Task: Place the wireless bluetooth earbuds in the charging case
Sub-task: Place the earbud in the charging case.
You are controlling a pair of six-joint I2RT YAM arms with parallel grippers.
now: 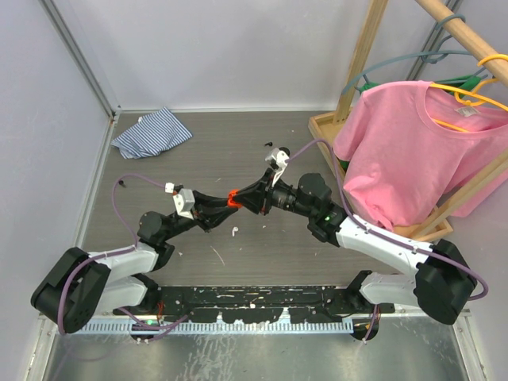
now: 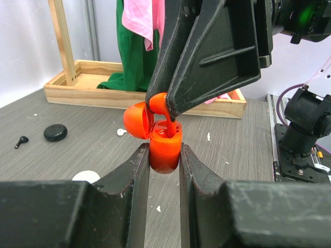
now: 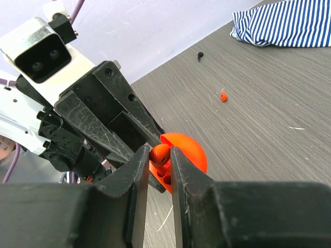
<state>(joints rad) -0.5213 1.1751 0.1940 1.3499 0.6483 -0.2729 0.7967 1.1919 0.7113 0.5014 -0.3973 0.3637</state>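
My left gripper (image 2: 165,151) is shut on the body of a red charging case (image 2: 165,155), held above the table with its lid (image 2: 136,122) hinged open to the left. From above, my right gripper (image 3: 160,153) is shut on a red earbud (image 3: 161,151), whose stem points down into the case's opening. In the top view the red case (image 1: 232,198) sits where the two grippers meet, mid-table. A second red earbud (image 3: 223,96) lies loose on the table. A black earbud (image 2: 21,140) and a white earbud (image 2: 121,132) also lie there.
A black round case (image 2: 55,133) and a white round case (image 2: 86,177) rest on the table. A striped cloth (image 1: 151,131) lies at the back left. A wooden rack (image 1: 359,71) with a pink shirt (image 1: 413,151) stands at the right.
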